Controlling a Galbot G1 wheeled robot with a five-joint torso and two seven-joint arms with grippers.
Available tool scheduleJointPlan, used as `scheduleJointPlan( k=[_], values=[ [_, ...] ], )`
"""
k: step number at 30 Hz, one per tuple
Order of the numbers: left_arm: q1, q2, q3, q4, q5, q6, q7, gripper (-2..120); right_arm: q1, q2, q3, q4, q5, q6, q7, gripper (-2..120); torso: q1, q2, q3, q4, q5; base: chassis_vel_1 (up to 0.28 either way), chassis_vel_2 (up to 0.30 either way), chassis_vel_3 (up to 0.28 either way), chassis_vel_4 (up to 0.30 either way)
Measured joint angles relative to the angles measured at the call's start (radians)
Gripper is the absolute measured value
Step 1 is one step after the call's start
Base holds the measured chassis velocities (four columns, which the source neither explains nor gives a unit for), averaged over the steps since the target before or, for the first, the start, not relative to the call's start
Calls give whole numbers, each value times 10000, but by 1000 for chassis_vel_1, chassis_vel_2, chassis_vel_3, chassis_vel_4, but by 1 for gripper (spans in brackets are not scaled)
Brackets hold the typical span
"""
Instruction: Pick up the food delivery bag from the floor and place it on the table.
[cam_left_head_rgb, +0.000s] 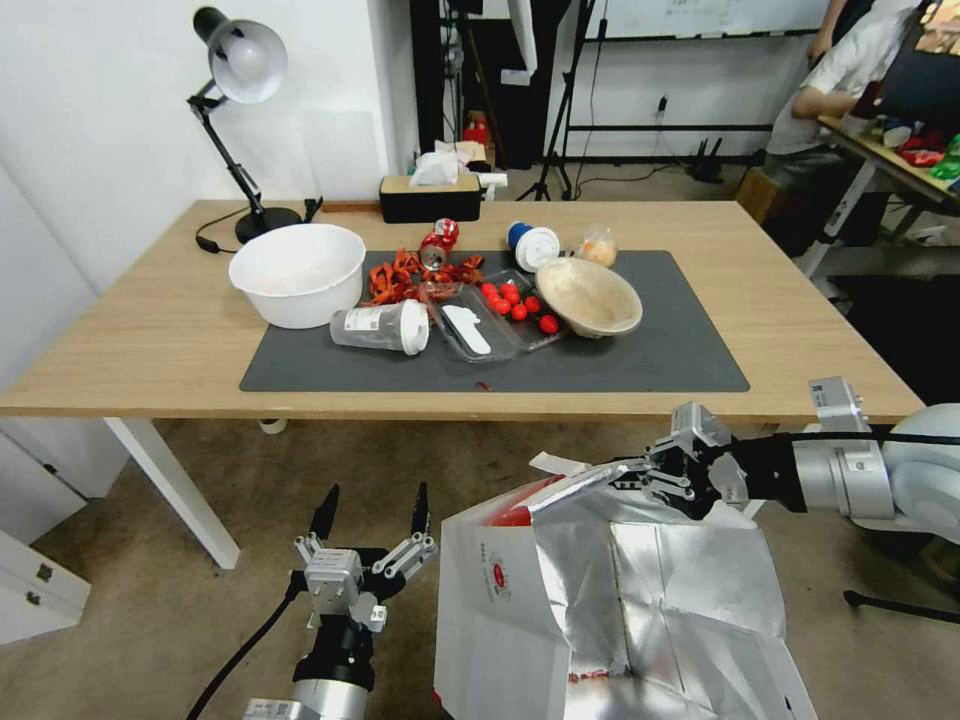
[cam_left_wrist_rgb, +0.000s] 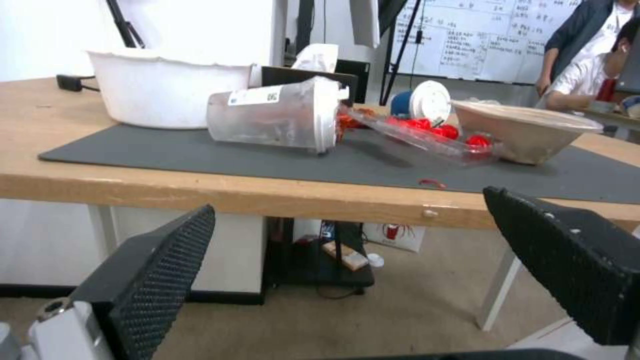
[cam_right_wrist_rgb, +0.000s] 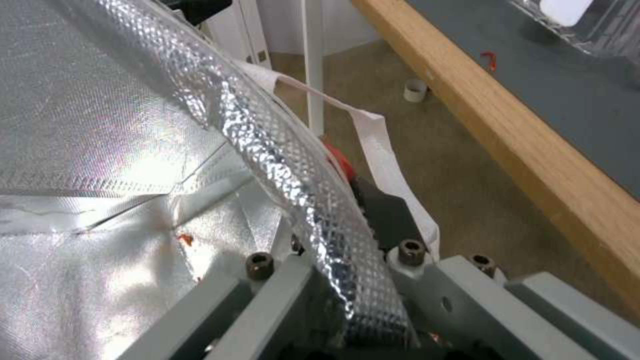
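The food delivery bag stands open just in front of the table, white with a red logo and silver foil lining. My right gripper is shut on the bag's far rim, and the foil edge runs between its fingers. A white strap handle hangs loose beside them. The bag's bottom is cut off from view, so I cannot tell whether it touches the floor. My left gripper is open and holds nothing, left of the bag and below the table's front edge.
On the dark mat lie a white bowl, a tipped plastic cup, a tray of tomatoes and a beige bowl. A white table leg stands at left. A lamp is at the back.
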Motion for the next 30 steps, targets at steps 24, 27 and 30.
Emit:
scheduleJointPlan(
  k=[24, 27, 30],
  values=[
    [-28, 1, 20, 38, -71, 81, -69, 100, 4, 78, -46, -10, -38, -6, 0, 0, 493, 1133, 642, 0, 0, 0, 0, 0, 0],
    [-86, -11, -32, 40, -121, 53, 167, 100, 2, 71, -46, -13, -44, -7, -2, 0, 547, 1260, 714, 0, -2, 0, 0, 0, 0],
    [-112, -4, -64, 34, -126, 89, 162, 100, 1, 69, -50, -12, -46, -7, -14, 0, 555, 1276, 726, 0, -1, 0, 0, 0, 0]
  ],
)
